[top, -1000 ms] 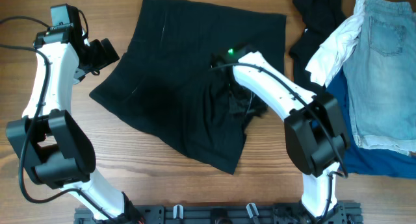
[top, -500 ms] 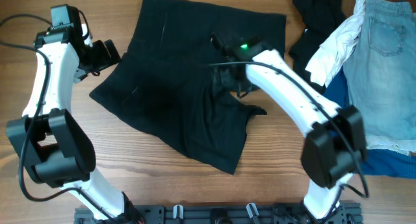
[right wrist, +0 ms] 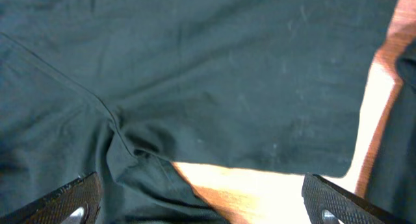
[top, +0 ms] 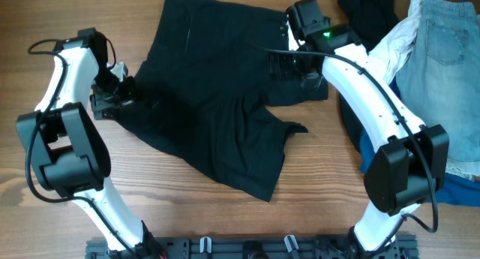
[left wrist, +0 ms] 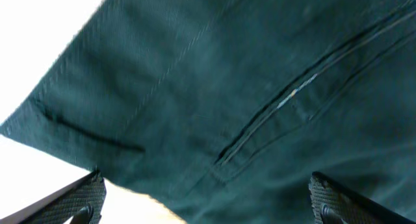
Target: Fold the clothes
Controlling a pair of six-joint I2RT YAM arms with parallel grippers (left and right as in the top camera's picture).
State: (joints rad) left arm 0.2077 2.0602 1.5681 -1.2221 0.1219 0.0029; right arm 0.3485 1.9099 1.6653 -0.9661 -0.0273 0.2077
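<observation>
The black garment (top: pixel 217 101) lies spread on the wooden table, with a loose, creased flap at its lower right. My left gripper (top: pixel 112 97) is open and low over the garment's left corner; in the left wrist view its fingers (left wrist: pixel 208 201) straddle the cloth (left wrist: pixel 260 74) at the hem edge. My right gripper (top: pixel 294 67) is open above the garment's upper right part; in the right wrist view its fingers (right wrist: pixel 201 201) hang over the cloth (right wrist: pixel 214 68) and a patch of bare table. Neither gripper holds anything.
A pile of other clothes sits at the right: a black piece (top: pixel 364 11), a white one (top: pixel 390 52), light denim (top: pixel 446 79) and bright blue cloth (top: pixel 442 188). Bare wood (top: pixel 60 176) lies left and in front of the garment.
My right arm moved from the garment's centre back, and the cloth there now lies spread further right. My left gripper came down onto the garment's left corner.
</observation>
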